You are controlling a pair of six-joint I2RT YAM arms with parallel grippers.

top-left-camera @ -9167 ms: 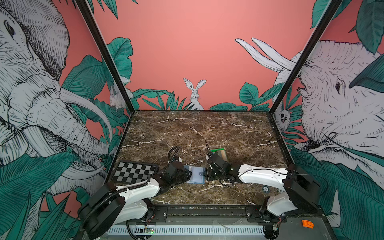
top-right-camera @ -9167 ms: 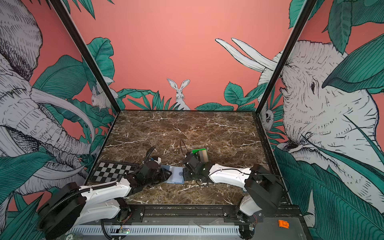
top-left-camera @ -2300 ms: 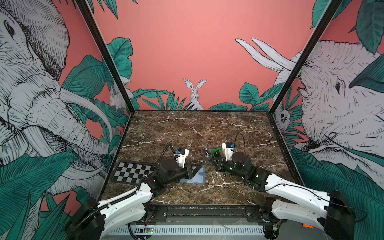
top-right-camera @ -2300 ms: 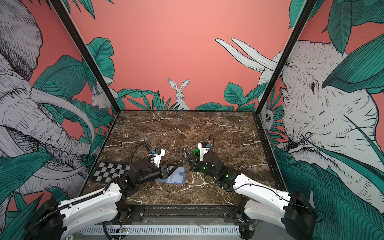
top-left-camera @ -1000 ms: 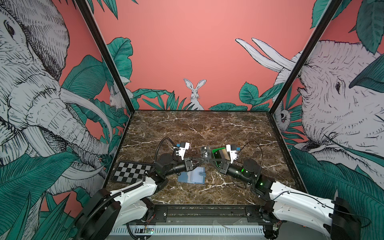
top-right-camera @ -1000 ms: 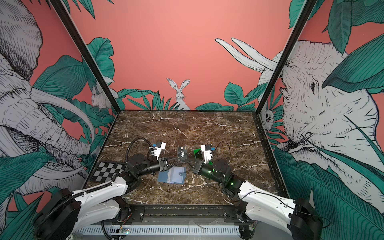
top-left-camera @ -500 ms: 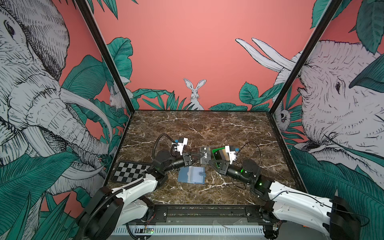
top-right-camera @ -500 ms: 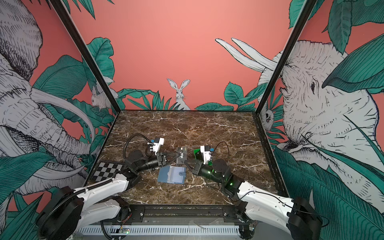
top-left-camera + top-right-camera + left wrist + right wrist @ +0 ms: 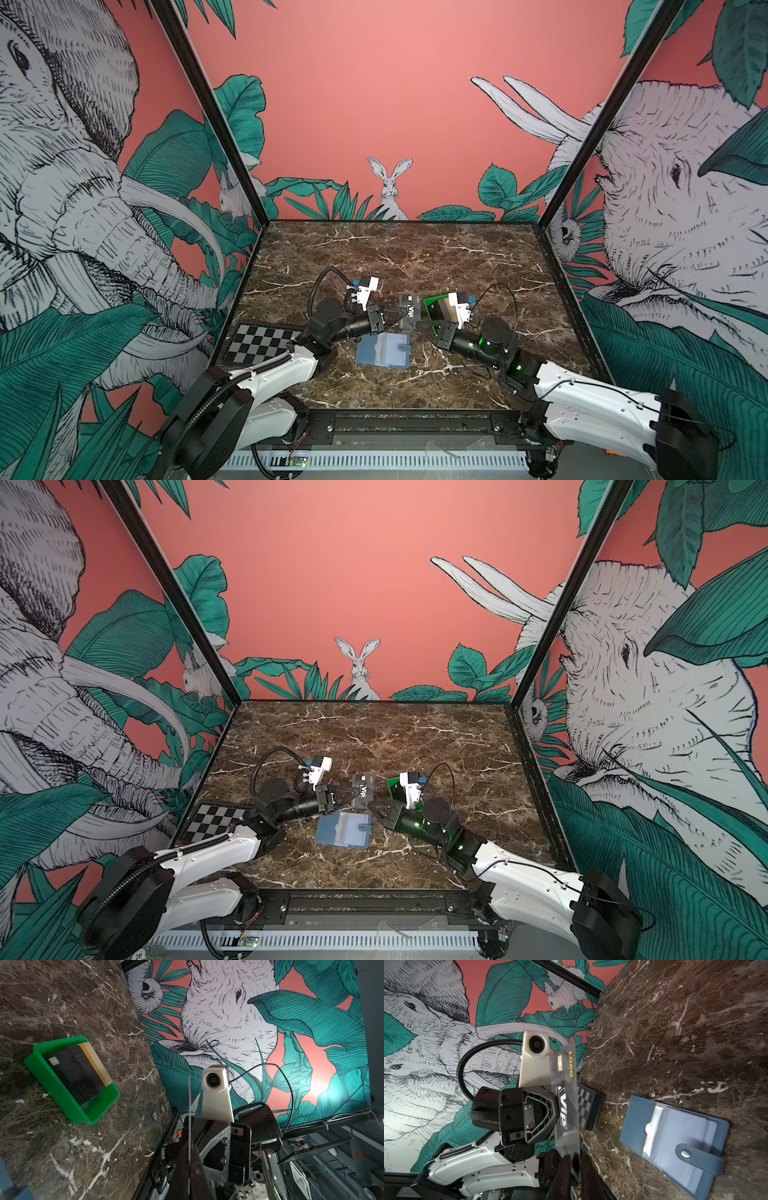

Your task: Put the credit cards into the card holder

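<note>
I record that the left gripper (image 9: 401, 319) has just closed on the black VIP card (image 9: 411, 311), aloft between the arms near the open card holder (image 9: 384, 351); whether the right gripper (image 9: 420, 326) has released I cannot tell, so handover is unconfirmed.

white arms (image 9: 282, 370), black joints (image 9: 330, 318), ribbed cable (image 9: 459, 1072)

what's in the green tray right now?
In the green tray: a dark card on top, with a tan card beneath it showing only along one edge. Anything further under them is covered.
</note>
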